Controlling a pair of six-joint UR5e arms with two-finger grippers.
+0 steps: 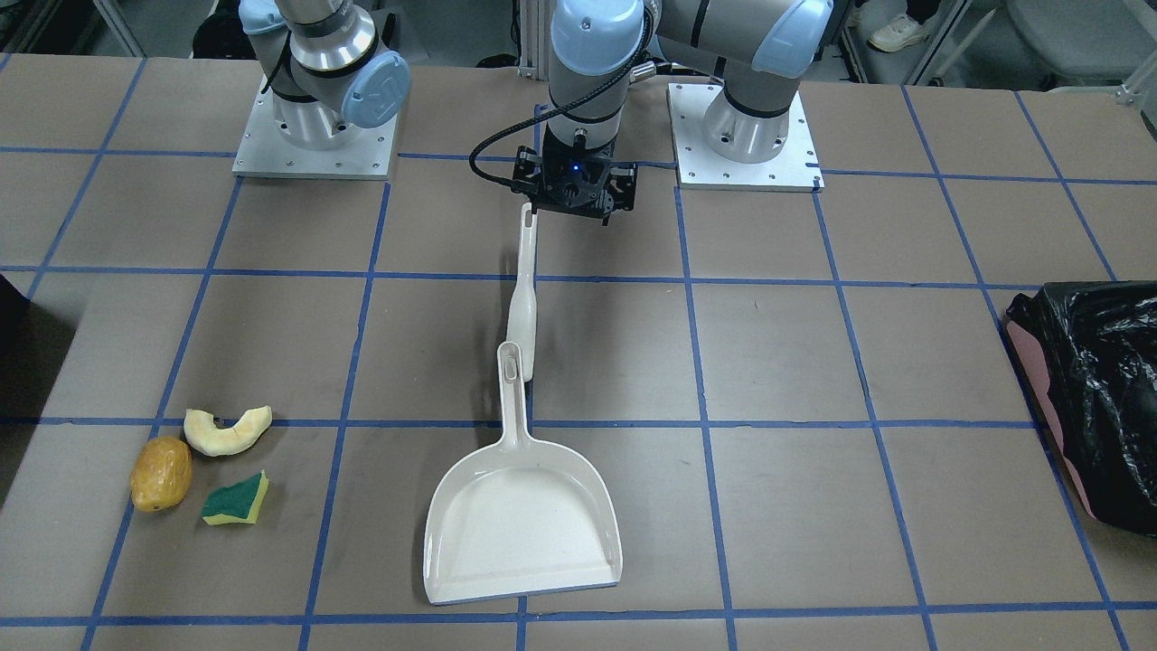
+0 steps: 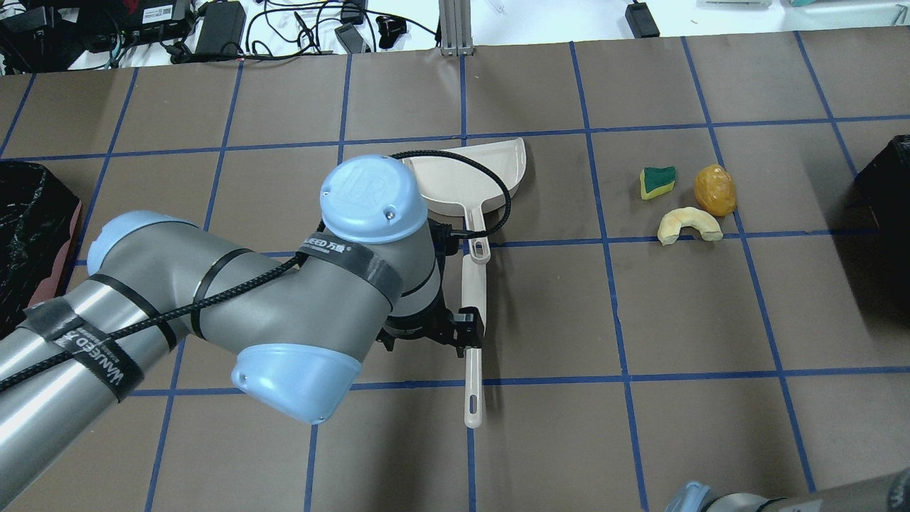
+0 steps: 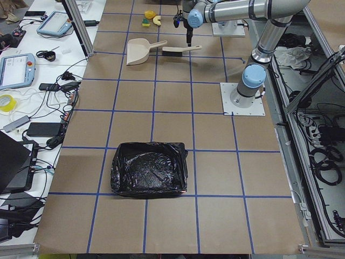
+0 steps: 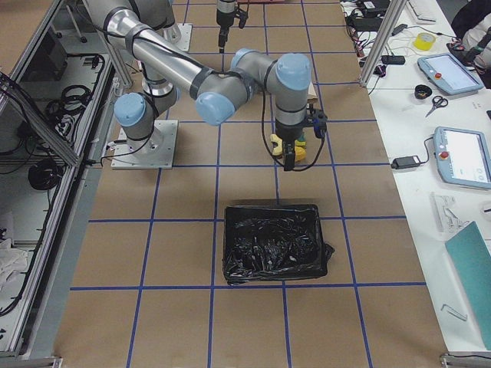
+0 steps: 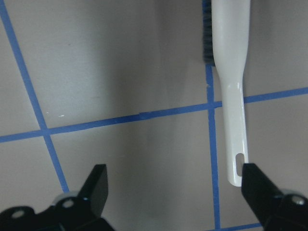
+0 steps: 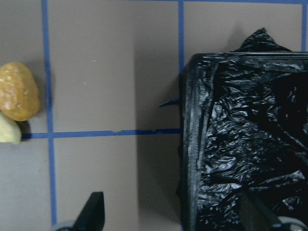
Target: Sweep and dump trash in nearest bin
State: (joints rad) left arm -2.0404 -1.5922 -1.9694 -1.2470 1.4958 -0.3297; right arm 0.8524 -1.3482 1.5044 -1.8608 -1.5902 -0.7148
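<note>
When the table (image 1: 813, 362) is read from left to right in the front-facing view, a black-lined bin is found first, at the left end, then the trash. It consists of three items lying close together on the surface: the potato-like lump (image 1: 161, 474), the crescent slice (image 1: 228, 431) just beside it, and the sponge piece (image 1: 236, 499) set slightly apart. In the right wrist view the lump and slice are seen at the left border, with a black-lined bin (image 6: 240, 134) at the right. The right gripper (image 6: 171, 199) is held above the strip of table between them, its fingers spread wide with nothing enclosed.

At the table's centre the white dustpan (image 1: 524, 524) is laid flat, mouth towards the operators' side. The end of its handle overlaps the head of the white brush (image 1: 522, 298), which is aligned towards the robot. The left gripper (image 1: 576, 194) is positioned over the far tip of the brush handle. In the left wrist view its jaws are seen parted, with the handle tip close to one finger (image 5: 255, 185) but not clamped.

A second black-lined bin (image 1: 1098, 398) is located at the right edge, well apart from the trash
</note>
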